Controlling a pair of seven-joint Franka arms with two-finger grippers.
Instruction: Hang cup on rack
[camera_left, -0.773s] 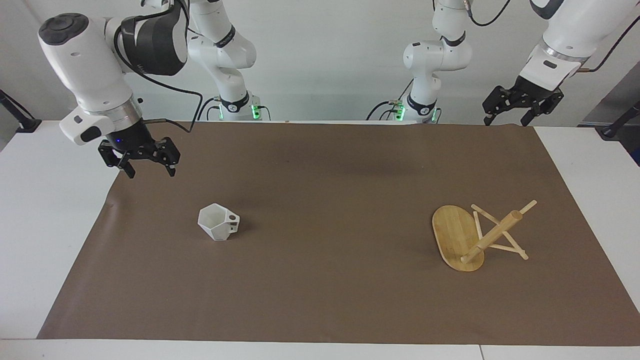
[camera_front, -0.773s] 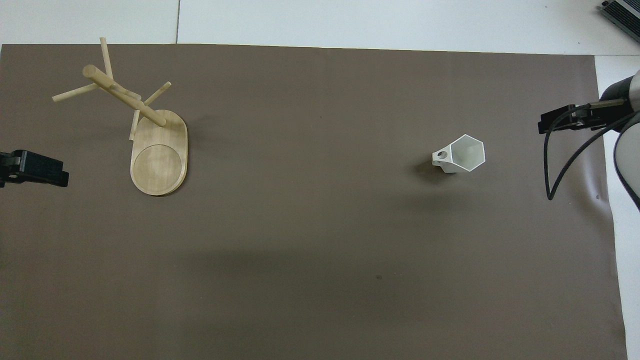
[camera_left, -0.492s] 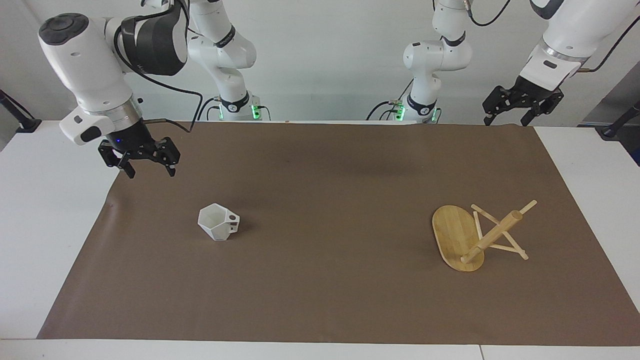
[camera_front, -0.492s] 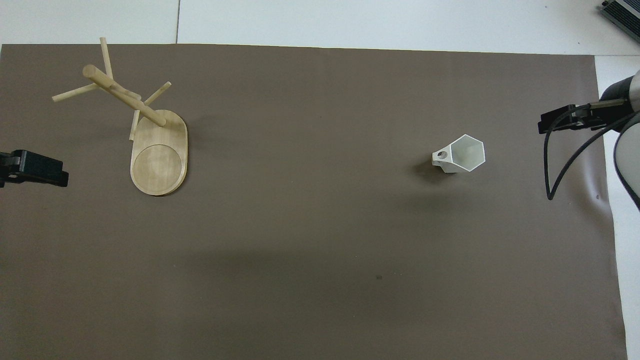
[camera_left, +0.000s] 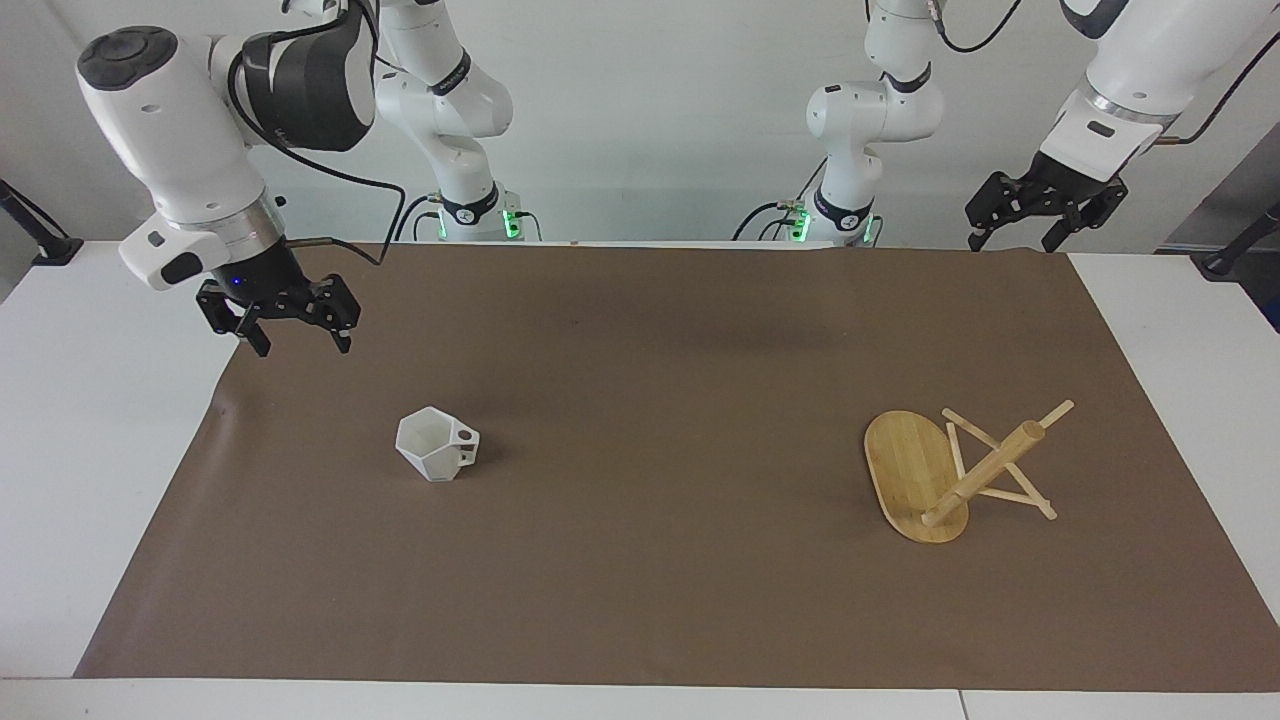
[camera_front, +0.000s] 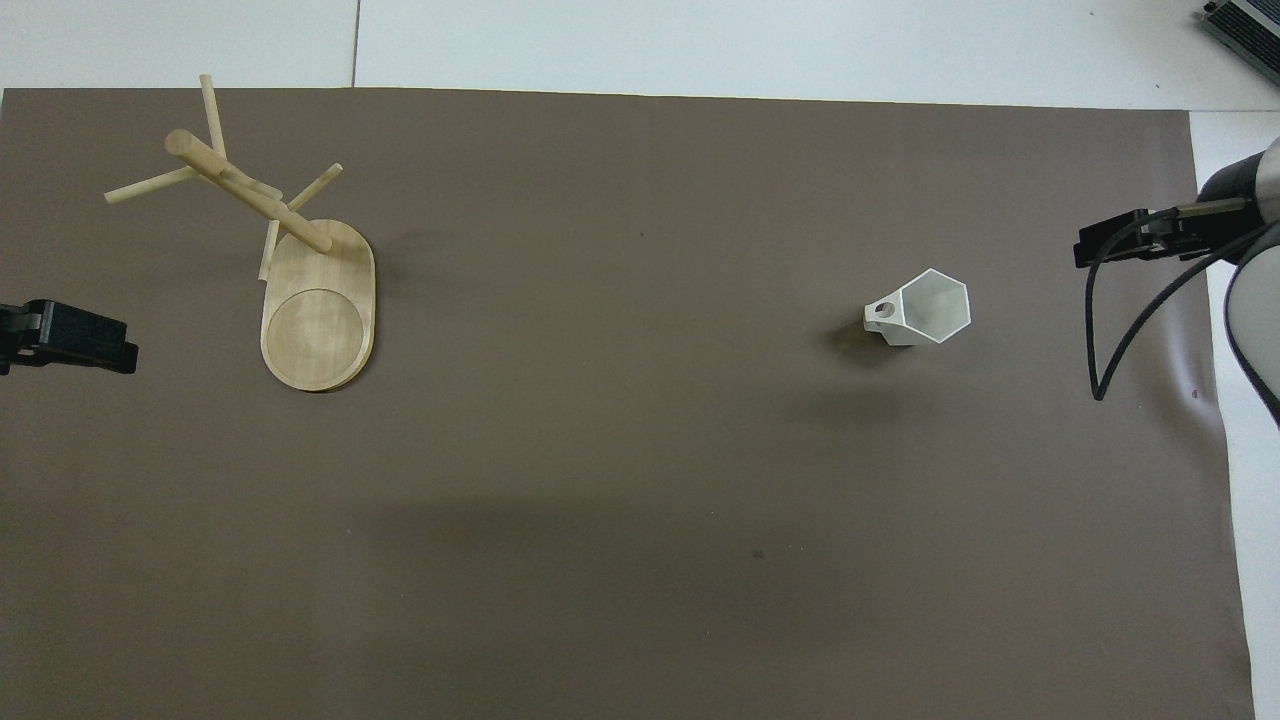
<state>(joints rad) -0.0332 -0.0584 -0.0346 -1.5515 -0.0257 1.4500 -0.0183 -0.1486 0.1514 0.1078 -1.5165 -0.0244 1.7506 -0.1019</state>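
Cup-hanging has not begun. The right pincer hangs spread and empty over the mat's edge at its arm's end, apart from the cup, which stands upright on the brown-covered surface. The left pincer waits spread and empty above its own end, over the mat's side edge. The rack stands well apart. Grasping, carrying and hooking remain. Against the earlier frames, almost nothing differs.
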